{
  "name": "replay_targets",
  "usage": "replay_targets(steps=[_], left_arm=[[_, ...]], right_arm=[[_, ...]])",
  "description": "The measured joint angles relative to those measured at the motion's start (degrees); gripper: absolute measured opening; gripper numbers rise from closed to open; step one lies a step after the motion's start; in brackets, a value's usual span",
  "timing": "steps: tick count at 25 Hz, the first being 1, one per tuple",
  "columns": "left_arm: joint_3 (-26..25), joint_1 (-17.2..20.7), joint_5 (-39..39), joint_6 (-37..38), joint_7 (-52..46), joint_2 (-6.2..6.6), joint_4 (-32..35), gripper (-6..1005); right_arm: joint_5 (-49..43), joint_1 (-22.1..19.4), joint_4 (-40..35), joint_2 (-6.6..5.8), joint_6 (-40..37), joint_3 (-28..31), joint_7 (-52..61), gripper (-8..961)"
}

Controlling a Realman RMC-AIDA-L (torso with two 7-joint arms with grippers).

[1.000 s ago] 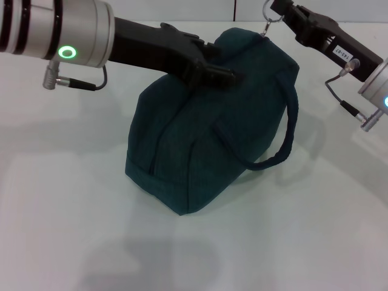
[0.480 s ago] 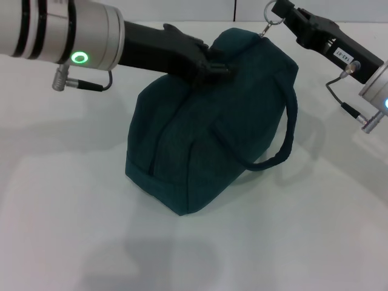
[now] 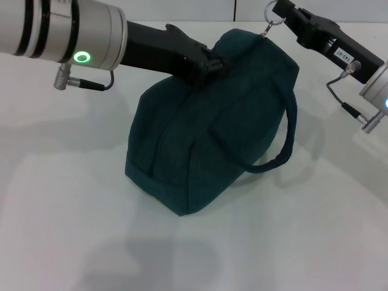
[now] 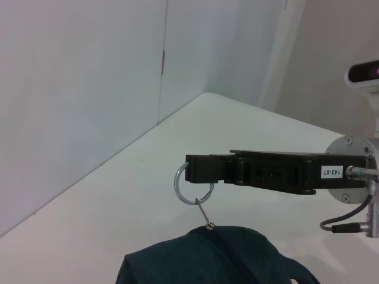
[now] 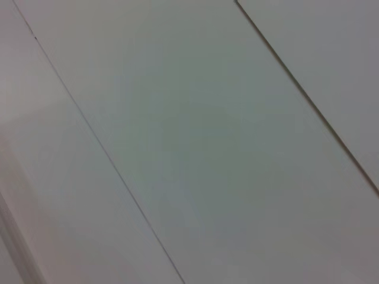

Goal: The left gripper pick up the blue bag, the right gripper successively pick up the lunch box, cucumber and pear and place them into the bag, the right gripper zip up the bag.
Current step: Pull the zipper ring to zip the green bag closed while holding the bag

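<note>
Now, from the head camera, the blue bag (image 3: 209, 121) sits on the white desk (image 3: 73, 200), zipped along its top. The left gripper (image 3: 209, 63) clamps the fabric near the top edge, steadying it against the pull. The right gripper (image 3: 280, 11) sits at the bag's far end, its jaws closed on the silver ring pull (image 3: 271, 21).

From the left wrist, the right gripper (image 4: 190, 171) pinches the ring pull (image 4: 192, 184) above the closed bag (image 4: 213, 260).

From the right wrist, only blank wall panels show.
</note>
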Motion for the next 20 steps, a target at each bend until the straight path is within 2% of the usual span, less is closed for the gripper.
replay_targets(steps=[5,20], left_arm=[[0.0,-0.1,0.3,0.0,0.0,0.03,0.0,61],[0.8,-0.7,1.7,-0.5,0.1,-0.07,0.3,43]], right_arm=[[0.1,0.0,0.1,0.0,0.0,0.0,0.0,69],[2.4,-0.2,2.4,0.0,1.2,0.0,0.3,73]])
